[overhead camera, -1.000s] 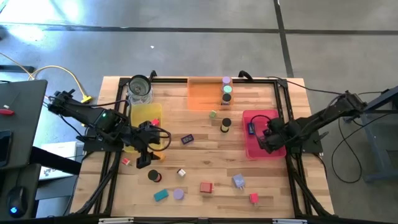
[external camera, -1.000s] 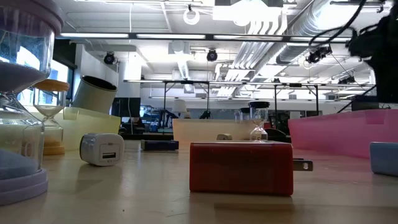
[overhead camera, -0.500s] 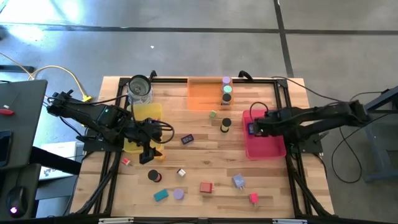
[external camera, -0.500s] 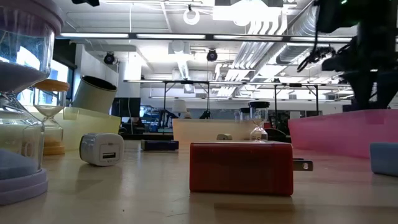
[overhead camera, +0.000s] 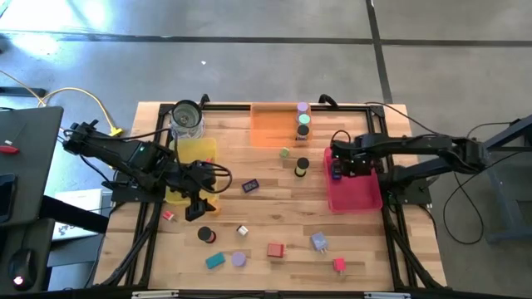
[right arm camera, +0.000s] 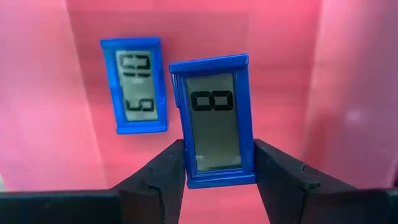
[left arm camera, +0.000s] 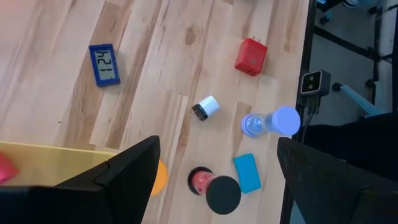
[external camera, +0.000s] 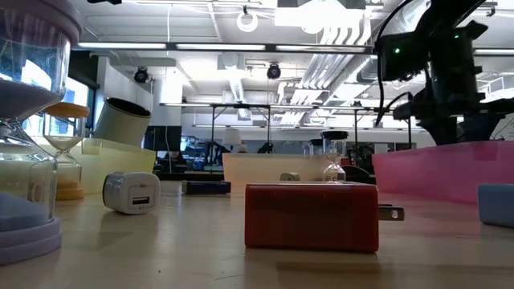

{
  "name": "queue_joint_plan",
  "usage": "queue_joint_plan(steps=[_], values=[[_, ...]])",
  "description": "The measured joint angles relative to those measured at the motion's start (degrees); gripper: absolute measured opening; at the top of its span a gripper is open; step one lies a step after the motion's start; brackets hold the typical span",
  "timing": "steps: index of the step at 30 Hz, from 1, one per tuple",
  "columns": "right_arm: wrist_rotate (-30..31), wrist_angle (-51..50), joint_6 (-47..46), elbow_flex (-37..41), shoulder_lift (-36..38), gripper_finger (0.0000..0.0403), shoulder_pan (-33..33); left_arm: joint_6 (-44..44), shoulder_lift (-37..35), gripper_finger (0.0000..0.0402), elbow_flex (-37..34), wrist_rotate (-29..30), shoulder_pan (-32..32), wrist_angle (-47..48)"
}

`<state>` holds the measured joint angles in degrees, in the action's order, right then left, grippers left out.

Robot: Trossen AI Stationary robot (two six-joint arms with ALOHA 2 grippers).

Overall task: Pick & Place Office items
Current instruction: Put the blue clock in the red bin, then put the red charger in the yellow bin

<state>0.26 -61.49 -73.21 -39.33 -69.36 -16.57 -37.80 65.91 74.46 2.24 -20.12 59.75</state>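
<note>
My right gripper (right arm camera: 217, 182) hangs over the far end of the pink tray (overhead camera: 356, 193), shut on a blue digital clock (right arm camera: 214, 121). A second blue clock (right arm camera: 135, 85) lies flat on the tray floor beside it. My left gripper (overhead camera: 198, 206) hovers open by the yellow tray (overhead camera: 196, 151), holding nothing. Below it on the table lie a third blue clock (left arm camera: 104, 63), a red charger (left arm camera: 250, 56), a white adapter (left arm camera: 205, 107), a lavender hourglass (left arm camera: 270, 121), a teal block (left arm camera: 247, 173) and a black-capped hourglass (left arm camera: 214, 190). My right gripper pinches the clock's two long sides (right arm camera: 186, 163) between its two fingers, near one short end. The fingers (right arm camera: 163, 174) point down from above and lie across the clock. The clock is held with its display up toward the wrist, above the tray floor.
An orange tray (overhead camera: 274, 124) at the far edge holds three hourglasses (overhead camera: 303, 118). A glass jar (overhead camera: 187, 119) stands at the far left. More small pieces lie near the front edge, among them a lavender block (overhead camera: 319, 242) and a small red piece (overhead camera: 339, 264).
My right gripper has swung with the blue clock from the pink tray's near part toward its far end, has sunk a little and has rolled at the wrist. The clock has stayed between the fingers.
</note>
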Motion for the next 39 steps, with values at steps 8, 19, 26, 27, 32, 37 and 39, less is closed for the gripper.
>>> queue_joint_plan(steps=[8,19,26,27,32,37,39], values=[[-2.32,0.76,4.16,0.0,-4.2,0.0164,-2.83,-1.24,0.0,0.0317,0.0,0.02,-1.82,0.0],[-0.23,0.49,6.6,-0.02,-4.16,0.0219,-4.99,-1.22,0.0,0.0317,0.0,0.07,-2.69,0.04],[-2.77,0.03,5.5,-0.02,-2.96,0.0234,-5.21,-1.22,0.0,0.0317,0.0,-2.58,-2.69,0.46],[-2.53,-0.02,4.68,-0.04,-2.3,0.0235,-5.21,-1.22,0.0,0.0317,0.0,-3.37,-2.69,0.46],[-1.23,0.3,1.63,-1.96,2.82,0.0235,-3.81,-1.22,-0.12,0.0317,0.0,-9.72,-2.66,0.74],[3.28,1.03,-3.38,-5.95,9.75,0.0235,0.43,-5.67,-0.26,0.0317,0.0,-14.12,-3.39,0.74],[5.72,1.94,-5.22,-7.47,12.13,0.0235,2.8,-8.73,-0.2,0.0317,0.0,-14.12,-4.79,0.66]])
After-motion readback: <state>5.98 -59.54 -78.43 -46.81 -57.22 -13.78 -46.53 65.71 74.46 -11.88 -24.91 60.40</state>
